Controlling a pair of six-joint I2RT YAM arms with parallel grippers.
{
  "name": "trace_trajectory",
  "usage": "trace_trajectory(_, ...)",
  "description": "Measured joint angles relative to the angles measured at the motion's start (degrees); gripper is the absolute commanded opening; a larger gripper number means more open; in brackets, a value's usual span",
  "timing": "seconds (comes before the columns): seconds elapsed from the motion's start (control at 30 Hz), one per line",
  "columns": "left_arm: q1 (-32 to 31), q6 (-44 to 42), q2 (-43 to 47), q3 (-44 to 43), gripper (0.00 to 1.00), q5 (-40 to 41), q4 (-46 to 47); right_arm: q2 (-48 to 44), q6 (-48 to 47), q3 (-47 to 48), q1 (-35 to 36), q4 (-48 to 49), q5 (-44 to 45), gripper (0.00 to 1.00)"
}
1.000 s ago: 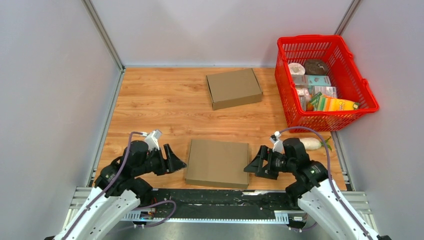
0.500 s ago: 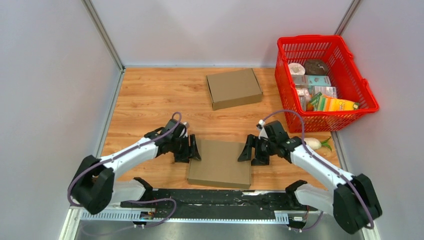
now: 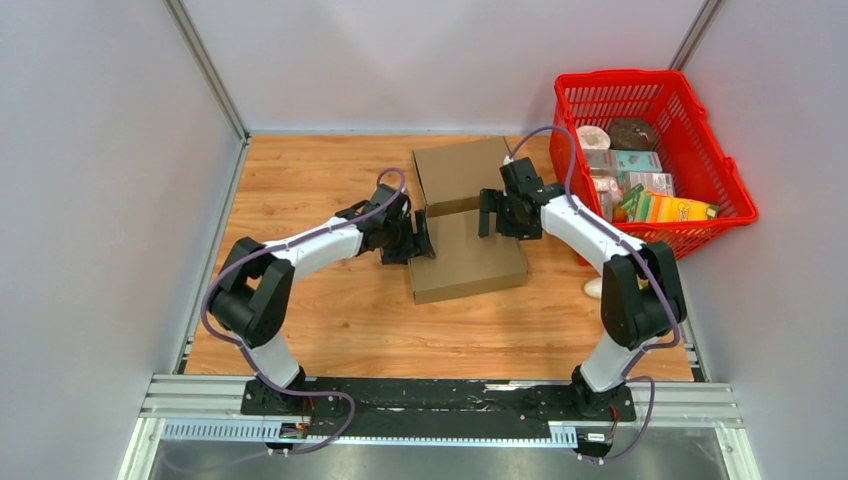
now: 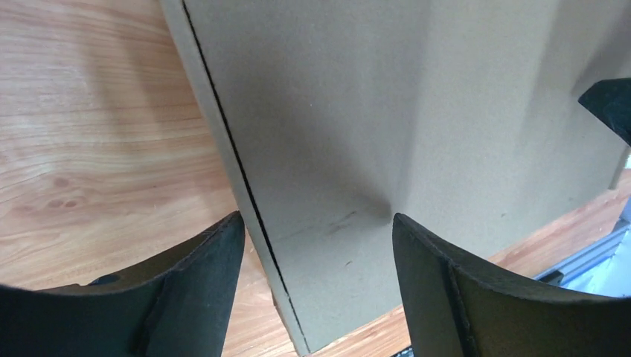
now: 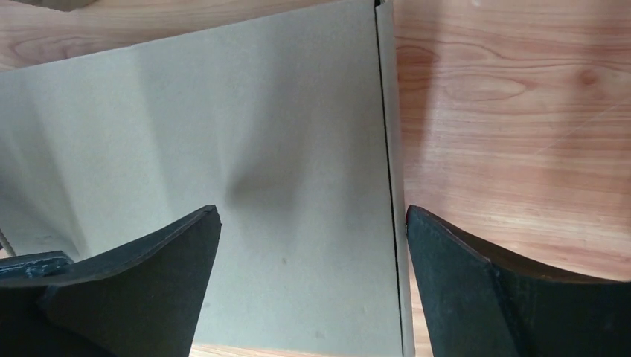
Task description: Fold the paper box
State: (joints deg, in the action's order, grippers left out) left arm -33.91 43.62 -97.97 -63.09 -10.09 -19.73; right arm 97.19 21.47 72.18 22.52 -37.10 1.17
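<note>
The flat brown cardboard box (image 3: 470, 262) is lying closed on the light wooden tabletop (image 3: 320, 310), around the middle of the table. Its far edge is meeting a second, similar brown cardboard box (image 3: 466, 172) that is sitting farther back.

The left gripper (image 3: 424, 243) is reaching in at the box's left edge. In its wrist view its jaws are standing spread, with one finger over the wood and the other over the cardboard, pinching nothing.

The right gripper (image 3: 487, 213) is hanging over the box's far right part, jaws likewise spread wide across the box's side edge.

Whether any fingertip is pressing on the lid cannot be told.

Off to the right, a red plastic basket (image 3: 735, 190) is holding packaged groceries.
</note>
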Motion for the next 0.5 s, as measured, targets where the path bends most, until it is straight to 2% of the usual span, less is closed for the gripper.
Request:
trace_trajectory(0.17,2.1,-2.6,3.8,0.0,0.8,5.2,-4.0,-1.8,-1.5,2.3,0.9,-3.2,6.5,1.0)
trace_trajectory(0.33,6.8,-10.5,18.9,-1.6,0.77,14.7,-14.6,-12.1,-3.7,4.1,1.5,-9.2,17.1,1.0)
trace_trajectory(0.4,7.0,-14.1,26.0,-4.7,0.76,14.3,-18.1,-17.9,-4.7,5.5,1.9,-10.8,19.5,1.0)
trace_trajectory(0.5,6.3,-18.2,37.5,-8.7,0.78,9.5,-17.1,-29.5,-7.0,7.3,2.7,-10.5,19.2,1.0)
